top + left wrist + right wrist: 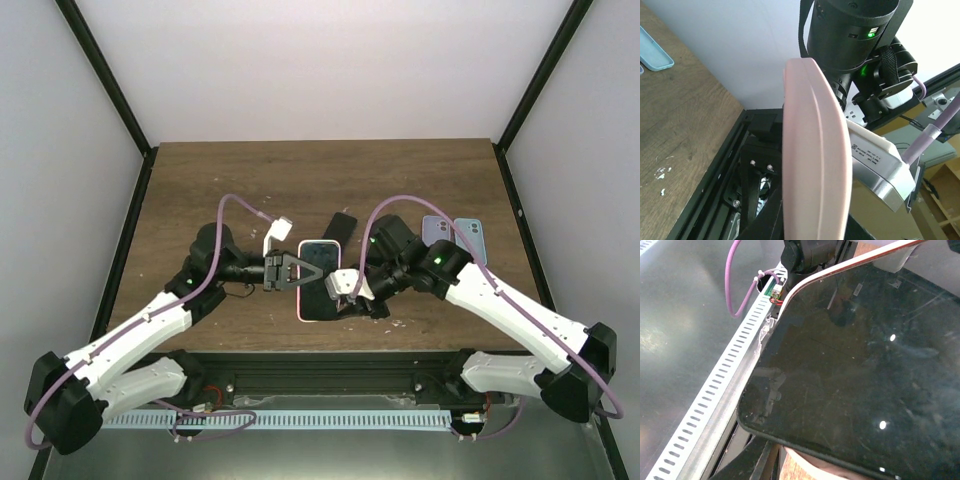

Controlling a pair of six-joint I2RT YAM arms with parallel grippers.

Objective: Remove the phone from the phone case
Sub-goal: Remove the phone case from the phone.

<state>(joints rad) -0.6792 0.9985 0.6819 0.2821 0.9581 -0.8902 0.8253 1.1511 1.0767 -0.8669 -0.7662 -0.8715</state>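
The phone case (812, 150) is a soft pastel pink, and the phone (865, 365) in it has a glossy black screen. The bench (200, 180) is dark brown wood grain and the cables (240, 203) are purple. There's also a lavender device (436, 232) and a light blue device (470, 235).

Overhead view: two white-and-black robot arms met over a brown wooden bench (200, 190). Between them was a phone (320, 268) in a pink phone case (303, 308). The left end effector (292, 270) clamped the phone case's left edge; the right end effector (348, 292) touched its right edge. Three phone-shaped pieces lay behind: a black slab (341, 224), a lilac slab (436, 231) and a blue slab (469, 236).
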